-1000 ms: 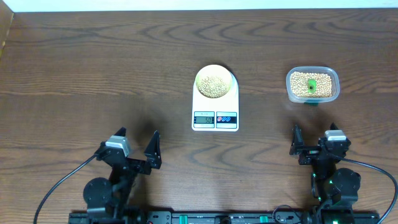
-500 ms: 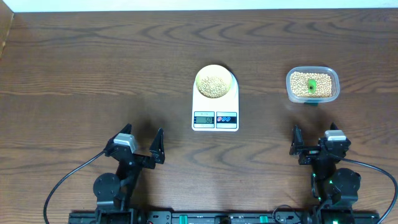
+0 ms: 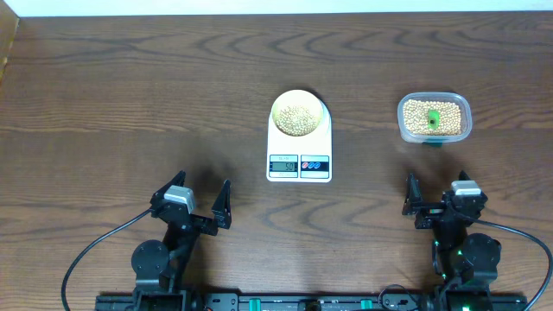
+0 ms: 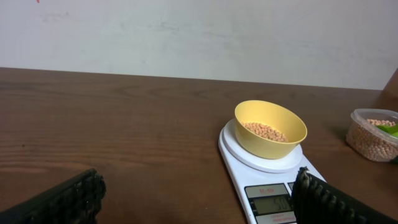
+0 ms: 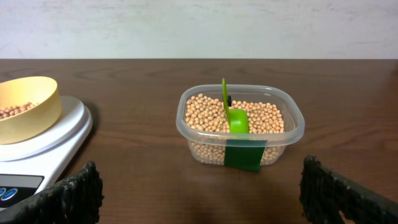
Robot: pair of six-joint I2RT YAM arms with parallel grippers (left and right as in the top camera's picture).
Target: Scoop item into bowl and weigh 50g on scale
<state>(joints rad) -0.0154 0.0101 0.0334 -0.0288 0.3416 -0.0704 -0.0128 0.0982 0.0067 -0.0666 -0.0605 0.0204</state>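
The pale yellow bowl (image 3: pixel 296 115) holds tan beans (image 3: pixel 296 118) and sits on the white scale (image 3: pixel 300 164). The display reads about 50. The bowl (image 4: pixel 270 129) and scale (image 4: pixel 261 180) also show in the left wrist view, and at the left edge of the right wrist view, bowl (image 5: pixel 25 109) and scale (image 5: pixel 46 146). A clear tub of beans (image 3: pixel 434 118) with a green scoop (image 3: pixel 432 118) stands at the right; it shows in the right wrist view (image 5: pixel 239 130). My left gripper (image 3: pixel 197 201) is open and empty near the front edge. My right gripper (image 3: pixel 435 195) is open and empty in front of the tub.
The dark wooden table (image 3: pixel 130 95) runs to a white wall at the back. The tub (image 4: pixel 373 134) shows at the right edge of the left wrist view. Both arm bases sit at the front edge.
My left arm has shifted a little to the right and settled. The right arm, bowl, scale and tub have not moved.
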